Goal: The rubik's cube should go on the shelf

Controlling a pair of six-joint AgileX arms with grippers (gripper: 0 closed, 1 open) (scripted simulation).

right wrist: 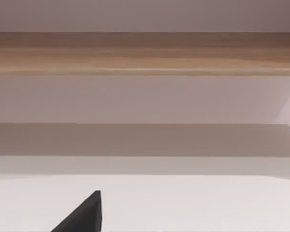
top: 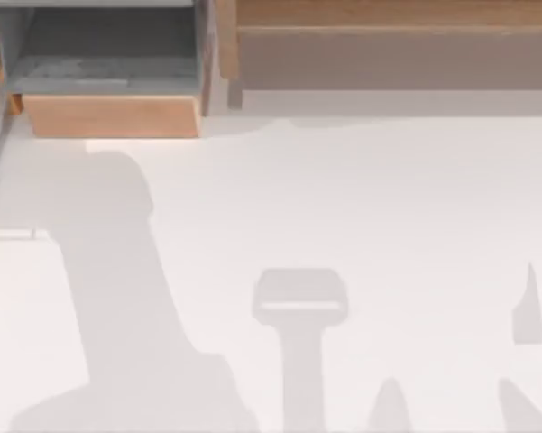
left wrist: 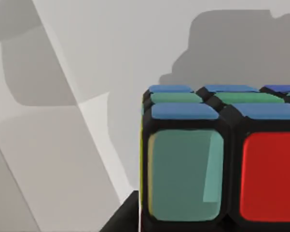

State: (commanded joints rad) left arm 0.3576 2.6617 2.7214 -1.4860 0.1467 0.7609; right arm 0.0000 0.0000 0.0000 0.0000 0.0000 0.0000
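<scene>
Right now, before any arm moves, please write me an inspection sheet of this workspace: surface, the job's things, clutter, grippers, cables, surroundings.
Surface: white table, bare where it is seen, with grey shadows of the arms across it.
Job's things: rubik's cube very close in the left wrist view, blue and green stickers on one face, a pale green and a red one on another; shelf at the table's far edge, right of centre, nothing on its ledge.
Clutter: nothing seen.
Grippers: left gripper, a black part beside the cube, grip cannot be judged; right gripper, one dark fingertip facing the shelf.
Cables: nothing seen.
Surroundings: grey-lined box compartment with wood front, at the far left.
</scene>
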